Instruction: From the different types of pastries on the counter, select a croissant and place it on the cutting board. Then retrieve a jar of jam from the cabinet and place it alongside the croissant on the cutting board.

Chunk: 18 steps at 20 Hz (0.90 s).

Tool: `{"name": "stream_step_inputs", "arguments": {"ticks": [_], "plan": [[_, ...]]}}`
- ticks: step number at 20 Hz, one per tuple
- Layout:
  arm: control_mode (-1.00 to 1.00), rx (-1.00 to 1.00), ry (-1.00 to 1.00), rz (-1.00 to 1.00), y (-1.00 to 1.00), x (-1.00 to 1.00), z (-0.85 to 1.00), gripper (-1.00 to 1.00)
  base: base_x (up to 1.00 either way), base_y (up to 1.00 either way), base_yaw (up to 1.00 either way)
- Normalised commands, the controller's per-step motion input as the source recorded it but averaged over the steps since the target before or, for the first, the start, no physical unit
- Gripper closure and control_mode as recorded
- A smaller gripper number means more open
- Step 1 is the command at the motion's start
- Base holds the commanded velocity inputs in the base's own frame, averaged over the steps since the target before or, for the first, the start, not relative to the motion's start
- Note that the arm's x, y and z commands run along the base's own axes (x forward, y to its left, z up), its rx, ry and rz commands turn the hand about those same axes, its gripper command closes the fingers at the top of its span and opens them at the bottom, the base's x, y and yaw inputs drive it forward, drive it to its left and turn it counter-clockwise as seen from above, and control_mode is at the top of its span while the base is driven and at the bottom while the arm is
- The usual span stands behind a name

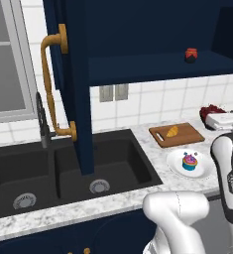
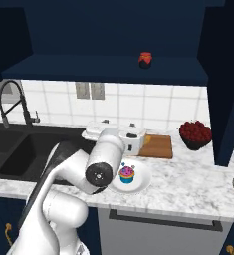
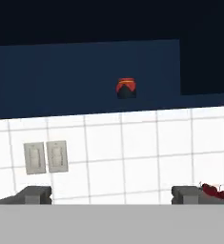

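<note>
Where cabinet point(image 1: 152, 30) gapes, jam jar point(image 1: 191, 55) seemingly alone inside.

The croissant point(image 1: 172, 131) lies on the cutting board point(image 1: 185, 136), at the back of the counter point(image 1: 152, 149) right of the sink point(image 1: 63, 171). Before the board, the cupcake point(image 1: 189, 161) sits on a plate point(image 1: 176, 163). The jar of jam point(image 1: 191, 55) stands on the cabinet point(image 1: 152, 30) shelf above.

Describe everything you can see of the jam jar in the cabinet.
The jar of jam is a small, squat jar, red at its top and dark below. It stands upright on the open cabinet's navy shelf, toward the back, alone, nothing else touching it. It sits above the tiled wall, higher than the counter items. In the hand view it lies ahead, near centre. Its label and material are too small to tell.
</note>
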Motion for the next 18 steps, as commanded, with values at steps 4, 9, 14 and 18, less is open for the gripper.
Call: {"name": "stream_step_inputs", "arguments": {"ticks": [4, 9, 14, 18], "plan": [[-1.0, -0.12, -0.4, 0.0, 0.35, 0.01, 0.82, -1.0, 0.0, 0.0, 0.0], [-1.0, -0.13, -0.25, 0.0, 0.34, 0.08, 0.94, -1.0, 0.0, 0.0, 0.0], [-1.0, -0.03, 0.01, -0.02, 0.09, 0.05, 0.34, -1.0, 0.0, 0.0, 0.0], [-1.0, 0.0, 0.34, -0.34, 0.0, 0.0, 0.8, -1.0, 0.0, 0.0, 0.0]]}}
